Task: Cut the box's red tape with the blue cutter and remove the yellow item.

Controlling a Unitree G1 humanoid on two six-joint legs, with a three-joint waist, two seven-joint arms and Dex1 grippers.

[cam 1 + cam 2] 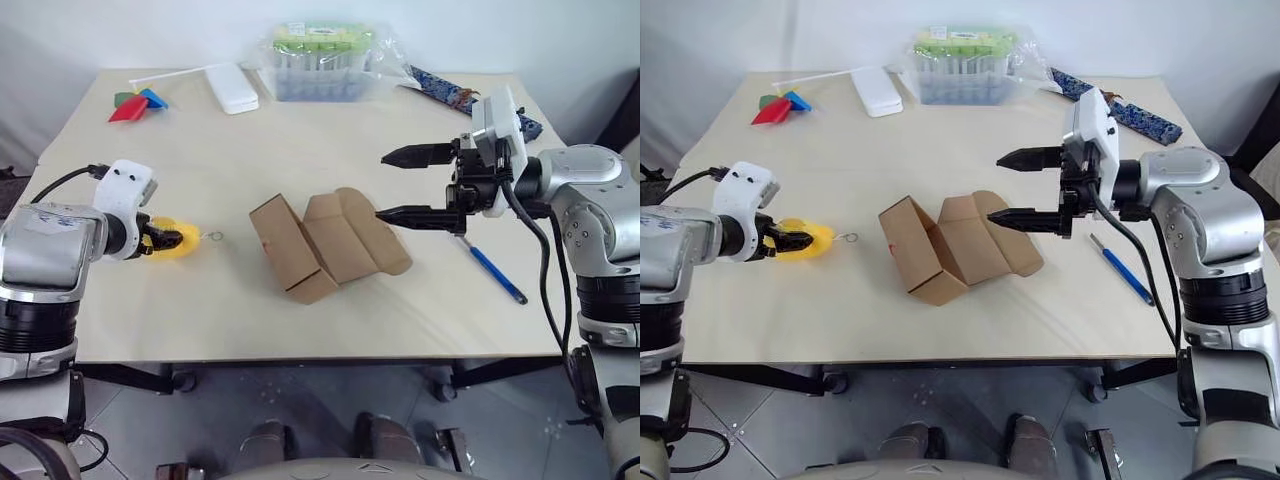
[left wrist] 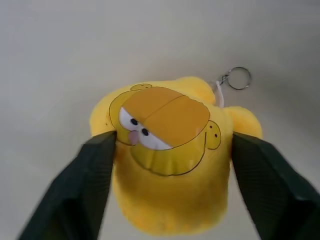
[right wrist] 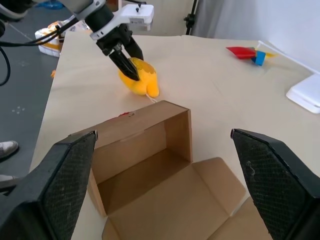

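The brown box [image 1: 300,250] lies open in the middle of the table, flaps spread and inside bare. A small scrap of the red tape [image 3: 125,114] shows on its edge. The yellow item [image 1: 175,240], a plush toy with a keyring [image 1: 212,237], rests on the table left of the box. My left gripper [image 2: 174,137] stands open around it, a finger on each side. My right gripper [image 1: 383,185] hovers open above the box's right flap, pointing left. The blue cutter [image 1: 495,272] lies on the table right of the box, under my right arm.
At the back of the table are a red-blue-yellow pinwheel [image 1: 135,103], a white case [image 1: 232,88], a clear wrapped container with a green top [image 1: 320,60] and a blue patterned strip [image 1: 450,90]. The table's front edge [image 1: 300,358] runs close to the box.
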